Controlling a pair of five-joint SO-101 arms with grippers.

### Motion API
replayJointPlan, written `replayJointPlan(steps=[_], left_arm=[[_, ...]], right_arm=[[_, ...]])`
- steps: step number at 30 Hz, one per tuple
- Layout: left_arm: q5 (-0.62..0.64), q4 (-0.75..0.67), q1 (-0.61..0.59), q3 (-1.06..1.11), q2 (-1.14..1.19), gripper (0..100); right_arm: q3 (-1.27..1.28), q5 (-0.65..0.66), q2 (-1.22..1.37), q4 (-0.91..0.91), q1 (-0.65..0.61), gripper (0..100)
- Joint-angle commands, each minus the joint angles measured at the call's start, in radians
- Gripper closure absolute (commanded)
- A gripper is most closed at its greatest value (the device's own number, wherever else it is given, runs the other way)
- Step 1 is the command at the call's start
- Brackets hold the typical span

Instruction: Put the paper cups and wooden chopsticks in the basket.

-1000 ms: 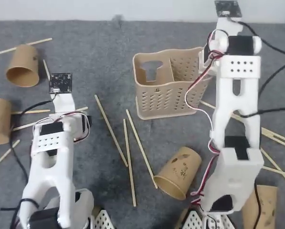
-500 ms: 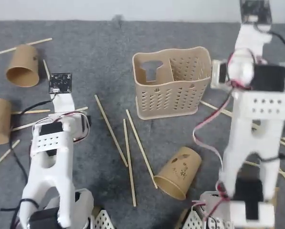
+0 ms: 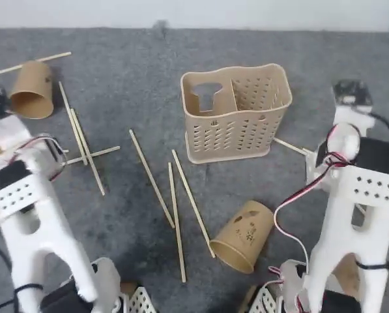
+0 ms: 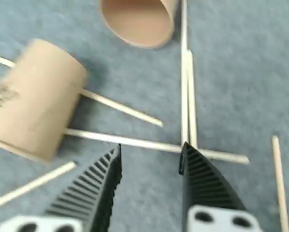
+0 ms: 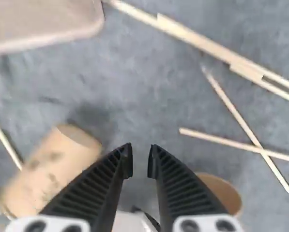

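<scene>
The tan perforated basket (image 3: 233,111) stands upright mid-table. One paper cup (image 3: 31,90) lies at the far left, another (image 3: 243,236) in front of the basket. Several wooden chopsticks (image 3: 152,177) are scattered over the grey mat. My left gripper (image 4: 150,153) hangs open over a crossing of chopsticks (image 4: 188,77), beside a lying cup (image 4: 30,118) and a second cup (image 4: 137,19) farther off. My right gripper (image 5: 139,151) is shut, with only a narrow slit and nothing in it, above bare mat near a lying cup (image 5: 52,159).
The left arm (image 3: 25,195) covers the table's left front; the right arm (image 3: 360,189) stands right of the basket. More chopsticks (image 5: 207,46) lie right of the basket, and another cup (image 5: 221,191) lies near the right arm's base. The basket's base (image 5: 42,19) is close by.
The right arm has pulled back from beside the basket, slightly to the right and nearer the front. The left arm has swung left toward the cups at the table's left edge.
</scene>
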Motion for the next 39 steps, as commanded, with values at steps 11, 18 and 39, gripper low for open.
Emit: replayJointPlan(steps=[11,18,39], left_arm=[[0.012,-1.013,0.058,0.45,-0.031,81],[0.072,-0.936,0.094,0.364,0.066,81],[0.138,-1.599,0.057,-0.277,1.146,81]], right_arm=[[0.451,0.1,-0.033,-0.555,0.013,92.4],[0.612,-0.06,-0.033,-0.759,-0.101,92.4],[0.925,-0.23,-0.102,-1.171,-0.128,92.4]])
